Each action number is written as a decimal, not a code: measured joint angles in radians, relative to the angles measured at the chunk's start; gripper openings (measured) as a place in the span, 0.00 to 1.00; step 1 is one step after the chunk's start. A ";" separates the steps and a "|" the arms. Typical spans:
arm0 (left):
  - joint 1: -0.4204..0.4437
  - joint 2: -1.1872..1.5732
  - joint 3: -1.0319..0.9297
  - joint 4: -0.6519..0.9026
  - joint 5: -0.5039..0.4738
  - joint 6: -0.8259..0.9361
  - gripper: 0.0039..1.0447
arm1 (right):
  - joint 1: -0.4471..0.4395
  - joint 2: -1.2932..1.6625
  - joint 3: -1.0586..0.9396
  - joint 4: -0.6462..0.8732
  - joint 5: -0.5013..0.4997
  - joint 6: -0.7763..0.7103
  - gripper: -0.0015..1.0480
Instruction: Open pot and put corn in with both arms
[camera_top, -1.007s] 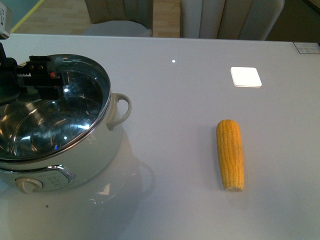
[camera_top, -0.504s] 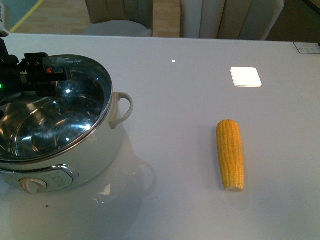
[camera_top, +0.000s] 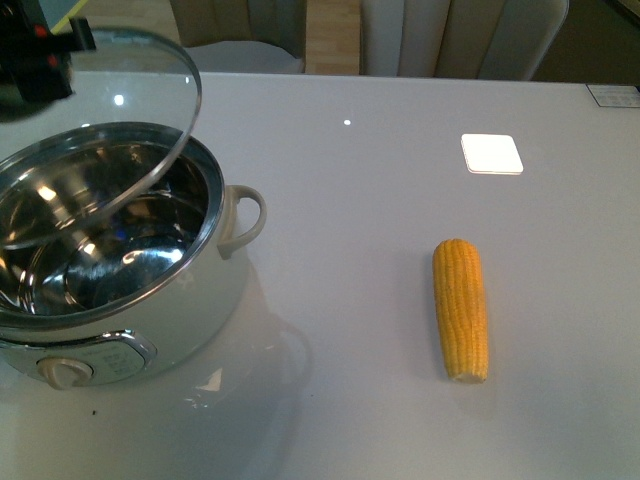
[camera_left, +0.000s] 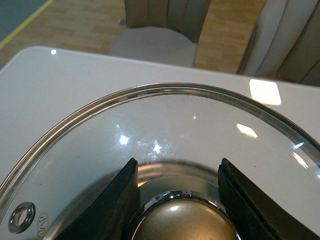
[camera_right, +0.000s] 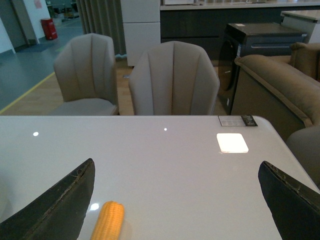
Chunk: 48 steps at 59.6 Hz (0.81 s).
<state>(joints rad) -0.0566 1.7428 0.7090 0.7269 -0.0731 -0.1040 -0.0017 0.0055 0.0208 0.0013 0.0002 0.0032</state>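
Meanwhile, front view: a glass lid (camera_top: 100, 130) hangs tilted over the open pot (camera_top: 200, 300), with the corn (camera_top: 460, 310) well apart at its 3 o'clock. Left wrist: the left gripper (camera_left: 179, 197) clamps the lid's knob (camera_left: 187, 225). Right wrist: the right gripper (camera_right: 176, 167) gapes empty above the corn. Held by its knob alone, the tilted lid could slip and strike the rim.

- The tilted glass lid (camera_top: 100, 140) hangs over the pot's (camera_top: 195, 290) mouth from 9 to 12 o'clock, barring entry there.
- The mouth lies uncovered from 3 to 6 o'clock.
- The pot's looped handle (camera_top: 243, 220) juts out at 3 o'clock.
- Bare table (camera_top: 350, 230) surrounds the corn (camera_top: 461, 310).
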 joint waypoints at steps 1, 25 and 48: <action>0.006 -0.003 0.002 0.000 0.002 0.003 0.40 | 0.000 0.000 0.000 0.000 0.000 0.000 0.92; 0.398 0.030 0.027 0.093 0.102 0.150 0.40 | 0.000 0.000 0.000 0.000 0.000 0.000 0.92; 0.642 0.310 0.028 0.274 0.138 0.258 0.40 | 0.000 0.000 0.000 0.000 0.000 0.000 0.92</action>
<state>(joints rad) 0.5850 2.0525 0.7368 1.0004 0.0654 0.1539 -0.0017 0.0055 0.0208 0.0013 0.0002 0.0032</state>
